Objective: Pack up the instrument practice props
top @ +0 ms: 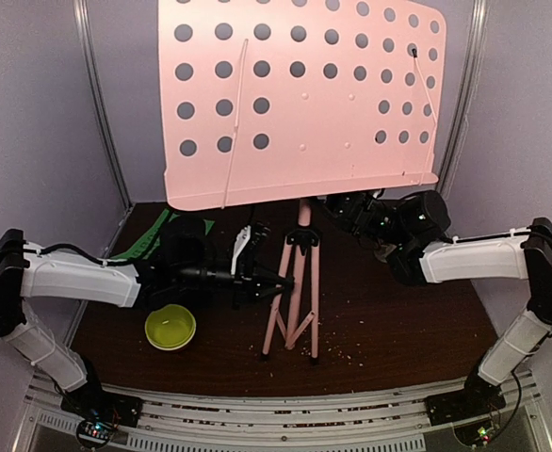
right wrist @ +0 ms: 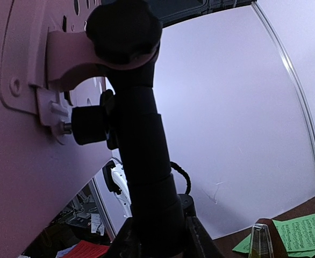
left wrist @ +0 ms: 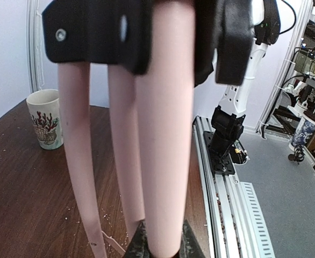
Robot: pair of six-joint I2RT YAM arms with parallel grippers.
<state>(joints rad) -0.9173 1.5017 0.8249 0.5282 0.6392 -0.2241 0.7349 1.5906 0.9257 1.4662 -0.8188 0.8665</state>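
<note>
You've packed nothing yet: the stand stands unfolded mid-table, left gripper clamped on a leg, right gripper closed round its post, pages and metronome lying loose.

**Pink stand over dark wood, with touches of green**

The music stand is pale pink in both desk and legs. Rows of round holes pattern the desk, and the stem and knobs are black. The table is dark brown wood flecked with pale crumbs. The bowl is yellow-green. The sheet-music pages are bright green, printed with dark staves. The mug is white with a red coral motif. The left arm and right arm are white with black ends. The wall is pale lilac.
</note>
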